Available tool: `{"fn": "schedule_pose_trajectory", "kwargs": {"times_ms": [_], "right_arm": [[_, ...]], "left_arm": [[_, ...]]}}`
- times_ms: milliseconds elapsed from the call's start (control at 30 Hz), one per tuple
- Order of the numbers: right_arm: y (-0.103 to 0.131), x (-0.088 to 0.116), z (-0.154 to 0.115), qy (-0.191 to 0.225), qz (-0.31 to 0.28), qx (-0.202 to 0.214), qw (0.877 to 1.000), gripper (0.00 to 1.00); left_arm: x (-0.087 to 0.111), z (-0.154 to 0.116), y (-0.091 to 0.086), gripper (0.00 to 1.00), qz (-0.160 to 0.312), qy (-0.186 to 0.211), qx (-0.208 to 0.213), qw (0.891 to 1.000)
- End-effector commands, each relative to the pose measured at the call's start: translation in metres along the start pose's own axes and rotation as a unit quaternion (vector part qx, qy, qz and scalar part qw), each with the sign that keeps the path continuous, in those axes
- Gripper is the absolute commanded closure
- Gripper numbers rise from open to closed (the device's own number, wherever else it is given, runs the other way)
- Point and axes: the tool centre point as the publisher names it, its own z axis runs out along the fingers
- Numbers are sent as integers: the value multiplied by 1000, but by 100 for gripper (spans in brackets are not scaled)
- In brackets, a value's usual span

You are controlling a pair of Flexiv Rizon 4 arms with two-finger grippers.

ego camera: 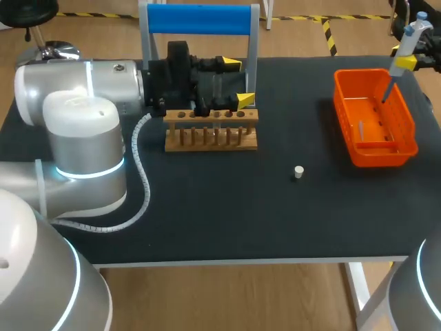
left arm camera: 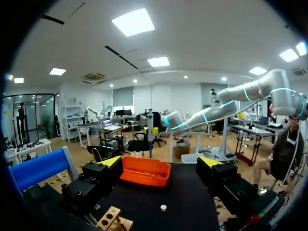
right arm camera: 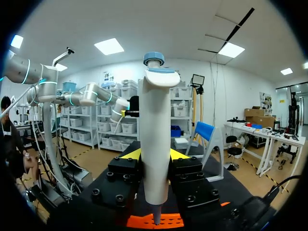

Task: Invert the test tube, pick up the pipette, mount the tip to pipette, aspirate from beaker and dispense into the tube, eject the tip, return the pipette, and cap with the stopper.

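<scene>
R gripper (right arm camera: 155,154) clamps 1 pipette (right arm camera: 155,130); L gripper (left arm camera: 160,162) wide open, seemingly empty; 1 stopper (ego camera: 298,172), 1 basket (ego camera: 377,157).

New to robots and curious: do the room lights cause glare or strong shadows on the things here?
Head view: the dark table shows no glare; the stopper and rack cast no strong shadows. Right wrist view: the pipette is evenly lit. Left wrist view: the orange basket shows no glare.
</scene>
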Motion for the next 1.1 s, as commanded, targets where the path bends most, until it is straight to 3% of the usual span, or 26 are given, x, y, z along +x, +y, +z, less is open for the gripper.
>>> {"fn": "schedule_pose_trajectory", "kwargs": {"times_ms": [33, 300, 633, 1100], "right_arm": [[12, 15, 42, -22, -1, 17, 1000, 100], [16, 31, 102, -44, -9, 37, 998, 100], [8, 46, 180, -32, -1, 28, 999, 100], [13, 50, 248, 8, -4, 11, 1000, 100]], "left_arm": [[1, -1, 0, 0, 0, -1, 0, 1000], [1, -1, 0, 0, 0, -1, 0, 1000], [1, -1, 0, 0, 0, -1, 0, 1000], [1, -1, 0, 0, 0, -1, 0, 1000]]}}
